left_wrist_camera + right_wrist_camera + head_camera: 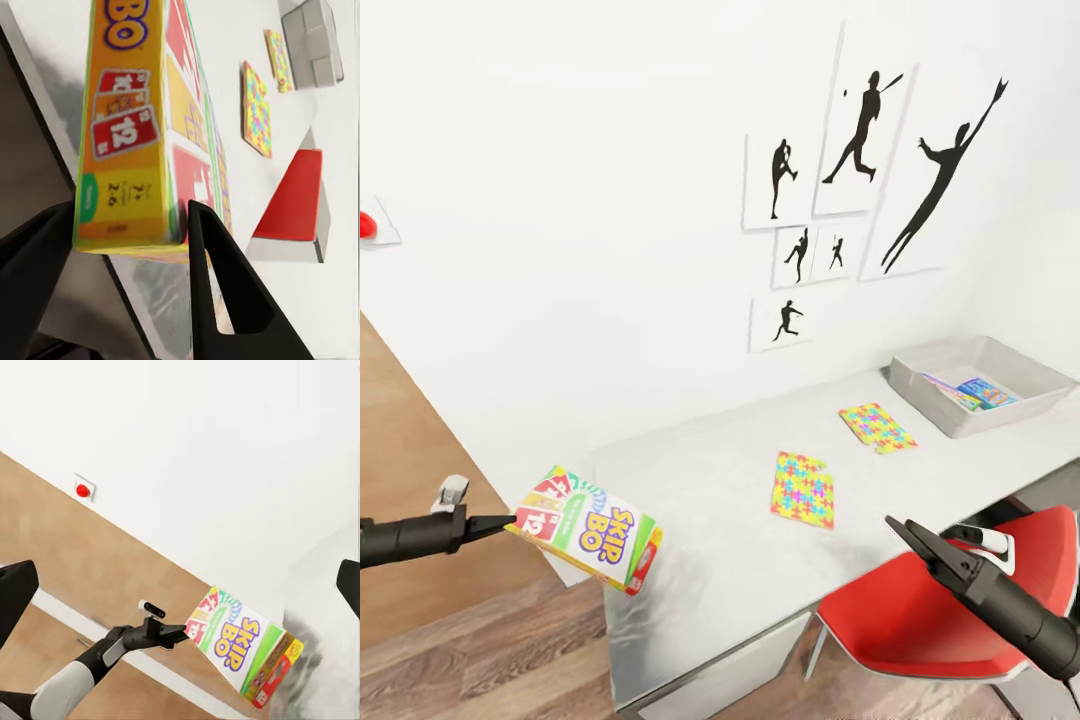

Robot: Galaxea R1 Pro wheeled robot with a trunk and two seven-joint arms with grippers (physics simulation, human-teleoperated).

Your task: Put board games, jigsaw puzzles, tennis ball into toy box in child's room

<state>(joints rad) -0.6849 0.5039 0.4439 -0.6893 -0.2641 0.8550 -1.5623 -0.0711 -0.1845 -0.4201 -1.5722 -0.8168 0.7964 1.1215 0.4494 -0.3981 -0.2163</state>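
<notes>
The left gripper [508, 522] is clamped on one short end of a board game [588, 527], the white box with green edges and a red panel, and holds it in the air just off the near end of the table [710, 500]; in the left wrist view its two dark fingers [217, 292] press either side of the box end. The right gripper [908, 538] hangs over the table edge above a red chair [920, 610] with its fingers apart and nothing between them. At the far end of the table, against the wall, stands the toy box [920, 385], and colourful flat boxes already lie inside it (how many, I cannot make out). Both jigsaw puzzles [803, 489] [876, 427] lie flat on the table, apart from each other, between the held game and the toy box. I see no tennis ball on the table. So the task looks partly done: the game in hand has to reach the toy box, and the two puzzles after it.
</notes>
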